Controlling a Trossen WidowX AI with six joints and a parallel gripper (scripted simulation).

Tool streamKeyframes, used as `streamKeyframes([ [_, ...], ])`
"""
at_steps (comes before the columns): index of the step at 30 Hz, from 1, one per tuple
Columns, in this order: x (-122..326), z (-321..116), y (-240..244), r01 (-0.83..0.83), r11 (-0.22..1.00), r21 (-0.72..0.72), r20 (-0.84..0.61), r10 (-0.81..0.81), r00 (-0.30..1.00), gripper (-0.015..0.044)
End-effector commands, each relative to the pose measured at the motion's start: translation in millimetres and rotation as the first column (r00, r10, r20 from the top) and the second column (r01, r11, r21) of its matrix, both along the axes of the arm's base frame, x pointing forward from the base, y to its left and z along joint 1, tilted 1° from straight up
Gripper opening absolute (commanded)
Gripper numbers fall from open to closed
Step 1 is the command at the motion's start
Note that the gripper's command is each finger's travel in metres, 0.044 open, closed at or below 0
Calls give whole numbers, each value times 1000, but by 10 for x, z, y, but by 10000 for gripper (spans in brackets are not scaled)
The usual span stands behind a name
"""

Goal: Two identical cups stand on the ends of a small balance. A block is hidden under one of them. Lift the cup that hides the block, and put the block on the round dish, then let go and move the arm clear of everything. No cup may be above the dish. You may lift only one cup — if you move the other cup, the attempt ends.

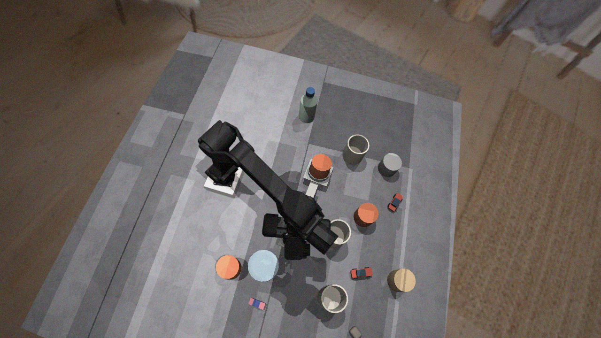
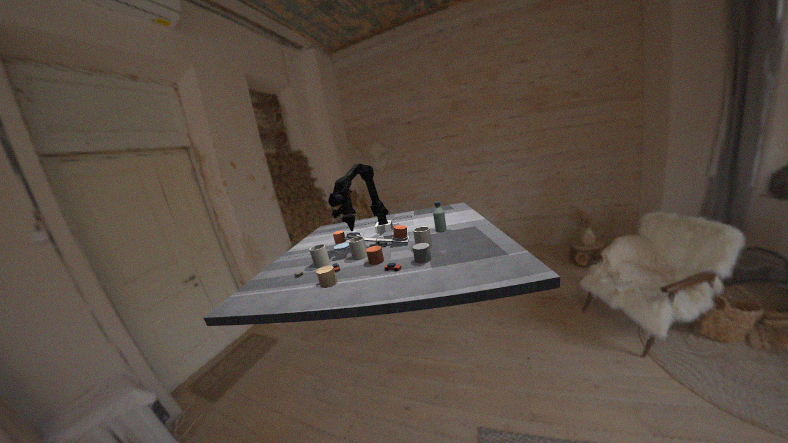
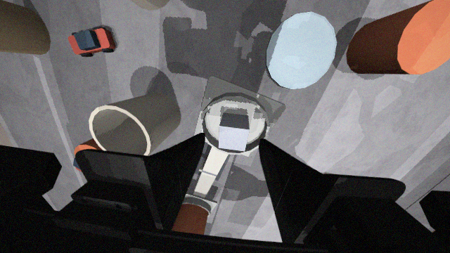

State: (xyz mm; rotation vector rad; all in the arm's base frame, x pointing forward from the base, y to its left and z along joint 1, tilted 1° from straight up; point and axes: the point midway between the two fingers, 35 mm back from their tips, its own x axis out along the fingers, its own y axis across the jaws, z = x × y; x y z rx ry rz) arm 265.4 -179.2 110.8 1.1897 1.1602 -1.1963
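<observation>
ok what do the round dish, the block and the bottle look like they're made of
Round dish: perhaps glass or glazed ceramic; smooth, pale blue.
Block: possibly painted wood or plastic; matte, flat pale face.
Bottle: probably plastic or glass; smooth green body, blue cap.
</observation>
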Motion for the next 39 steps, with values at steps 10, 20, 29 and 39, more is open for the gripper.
streamKeyframes([
  [10, -7, -222, 12, 5, 1000, 9, -5, -5, 1000, 260],
  [20, -9, -310, 12, 5, 1000, 9, -5, -5, 1000, 181],
  [29, -8, -302, 11, 5, 1000, 9, -5, -5, 1000, 62],
  [39, 15, 163, 1, 5, 1000, 9, -4, -5, 1000, 0],
])
